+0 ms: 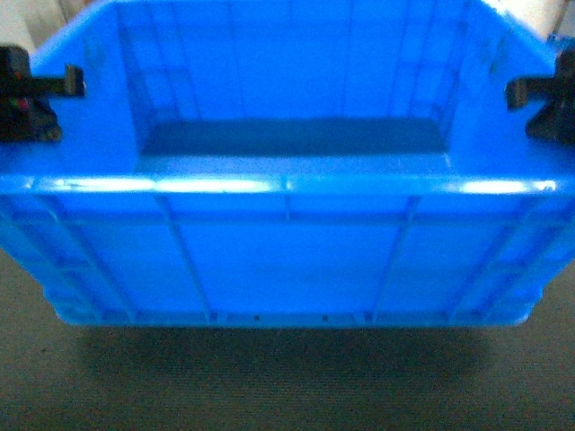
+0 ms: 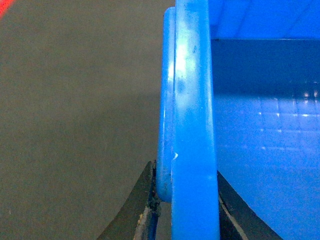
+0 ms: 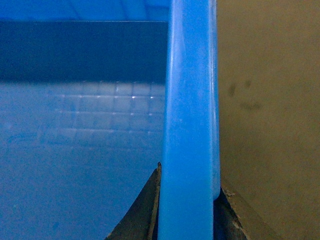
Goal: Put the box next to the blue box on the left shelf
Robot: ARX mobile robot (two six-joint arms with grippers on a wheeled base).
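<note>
The box (image 1: 287,260), a large bright-blue open-top crate with ribbed outer walls, fills the head view and has nothing inside. My left gripper (image 1: 40,90) is shut on its left rim and my right gripper (image 1: 539,94) is shut on its right rim. In the left wrist view the thick rim (image 2: 192,100) runs between the black fingers of the left gripper (image 2: 186,175), one finger on each side. The right wrist view shows the same grip, with the rim (image 3: 192,90) clamped in the right gripper (image 3: 190,185). The left shelf and the other blue box are out of view.
Dull grey-brown floor (image 1: 287,386) lies under the box, with the box's shadow on it, and also shows outside each rim (image 2: 75,125) (image 3: 270,125). A sliver of something red (image 2: 4,5) cuts the top left corner of the left wrist view.
</note>
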